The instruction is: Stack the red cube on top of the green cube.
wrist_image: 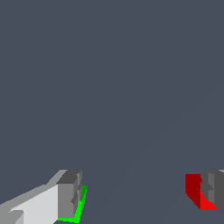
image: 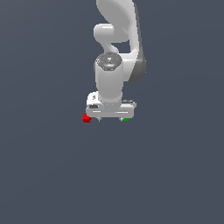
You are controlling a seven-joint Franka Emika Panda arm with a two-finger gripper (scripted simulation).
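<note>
Glossy white rounded arm (image: 114,26) with dark grey joint bands, flat white hand block, grey squared fingertips (wrist_image: 70,192).

A plain grey floor (image: 52,175) carries the red cube (image: 86,118) and the green cube (image: 126,119).

No legible text or markings anywhere.

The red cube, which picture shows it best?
The wrist view: the red cube looks big there, with two faces visible, though a gripper finger hides part. The exterior view shows only a tiny red cube beside the gripper.
</note>
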